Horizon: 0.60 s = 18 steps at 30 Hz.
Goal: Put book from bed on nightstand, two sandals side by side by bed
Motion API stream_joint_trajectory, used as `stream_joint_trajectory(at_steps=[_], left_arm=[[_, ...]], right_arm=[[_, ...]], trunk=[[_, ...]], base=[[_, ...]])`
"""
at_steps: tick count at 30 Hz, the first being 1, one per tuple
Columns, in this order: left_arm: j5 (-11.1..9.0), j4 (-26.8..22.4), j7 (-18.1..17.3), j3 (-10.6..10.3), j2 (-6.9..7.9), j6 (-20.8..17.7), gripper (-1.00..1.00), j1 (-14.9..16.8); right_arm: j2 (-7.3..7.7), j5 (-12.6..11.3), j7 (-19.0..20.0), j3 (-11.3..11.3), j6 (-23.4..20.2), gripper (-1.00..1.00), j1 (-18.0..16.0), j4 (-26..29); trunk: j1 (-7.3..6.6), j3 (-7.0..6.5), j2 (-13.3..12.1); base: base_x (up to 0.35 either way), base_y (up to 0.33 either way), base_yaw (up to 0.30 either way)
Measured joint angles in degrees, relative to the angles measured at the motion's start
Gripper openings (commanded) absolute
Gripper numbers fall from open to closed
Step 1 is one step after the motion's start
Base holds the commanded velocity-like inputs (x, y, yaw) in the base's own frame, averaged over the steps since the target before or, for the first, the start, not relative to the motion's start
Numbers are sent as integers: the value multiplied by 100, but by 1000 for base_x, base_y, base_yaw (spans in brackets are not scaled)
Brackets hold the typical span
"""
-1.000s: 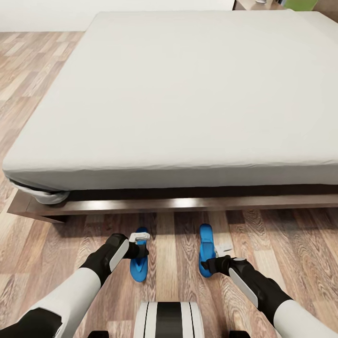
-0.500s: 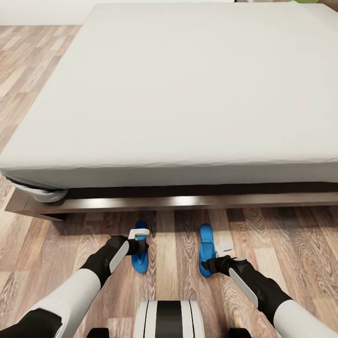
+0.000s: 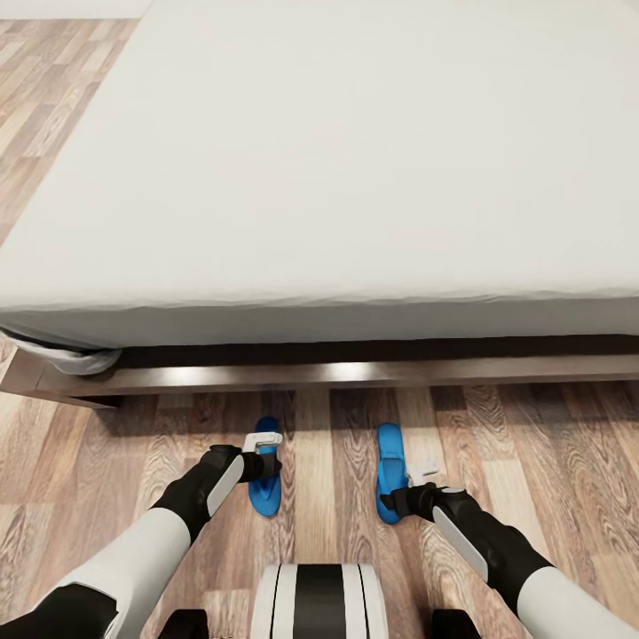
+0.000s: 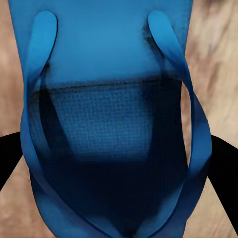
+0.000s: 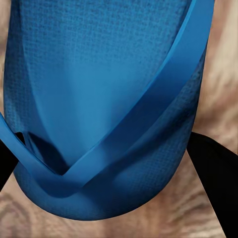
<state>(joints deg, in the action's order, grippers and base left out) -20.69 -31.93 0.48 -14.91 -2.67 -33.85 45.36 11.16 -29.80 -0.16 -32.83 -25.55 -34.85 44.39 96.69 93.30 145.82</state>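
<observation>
Two blue sandals are held above the wood floor just in front of the bed, heels toward its frame, roughly parallel with a plank's gap between them. The left sandal is held in the left hand; the right sandal is held in the right hand. In each wrist view, dark fingers flank a sandal, left and right, and each hand still grips its sandal. Judged from this, the sandal step looks nearly done, perhaps needing the pair brought closer. No book appears on the visible mattress; its transfer cannot be confirmed
</observation>
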Motion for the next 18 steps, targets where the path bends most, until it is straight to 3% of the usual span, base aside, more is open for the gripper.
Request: stream_joint_trajectory(at_steps=[6,10,18], left_arm=[[-9,-1,-1,0,-1,2,-100,0],[-16,0,-1,0,-1,5,-100,-1],[-17,-3,-2,1,-2,0,-100,-1]], right_arm=[[-2,1,0,-4,0,-100,0,0],[-2,0,0,-4,0,-100,0,0],[-5,1,0,2,0,-100,0,0]], trunk=[[0,1,0],[10,89,5],[15,133,8]], base=[[0,0,0],[0,0,0],[0,0,0]])
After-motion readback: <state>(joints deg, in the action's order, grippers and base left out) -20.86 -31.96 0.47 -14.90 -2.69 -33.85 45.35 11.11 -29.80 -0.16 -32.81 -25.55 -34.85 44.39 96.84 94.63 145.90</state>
